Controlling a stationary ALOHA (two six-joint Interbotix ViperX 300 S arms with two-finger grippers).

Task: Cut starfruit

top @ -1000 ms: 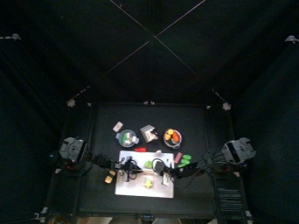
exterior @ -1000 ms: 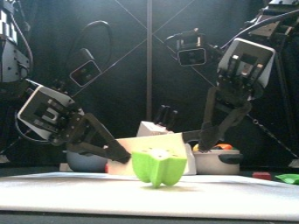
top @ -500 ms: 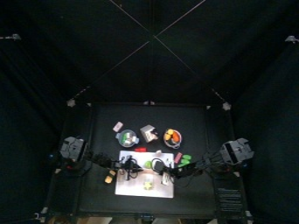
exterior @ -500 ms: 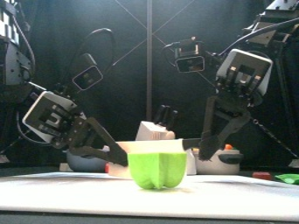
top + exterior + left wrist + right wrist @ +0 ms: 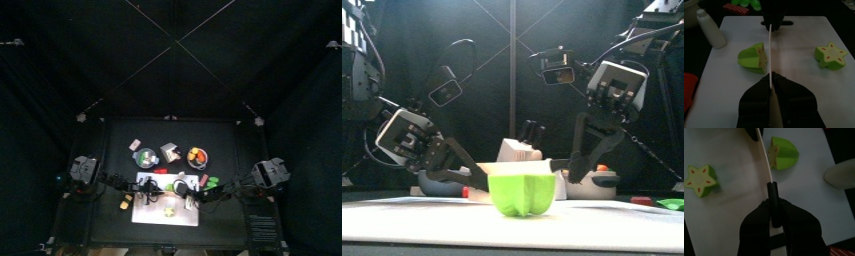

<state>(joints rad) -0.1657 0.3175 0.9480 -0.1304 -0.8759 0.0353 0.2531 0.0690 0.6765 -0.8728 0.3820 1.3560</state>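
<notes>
Starfruit (image 5: 753,55) — pale green, cut in two; larger piece beside knife blade, star-faced end slice (image 5: 831,54) at 6 o'clock, apart.

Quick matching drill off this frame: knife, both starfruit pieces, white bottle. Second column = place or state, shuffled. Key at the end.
Things:
1. knife
2. bigger starfruit piece
3. star-faced piece
4. bottle

Places or states:
A. on the board, right beside the blade
B. upright, on the edge of the board, by its corner
C. held at both ends: blade tip in the left gripper, handle in the right gripper
D. on the board, apart from the blade, star-shaped cut face showing

Pairs: 1-C, 2-A, 3-D, 4-B
</notes>
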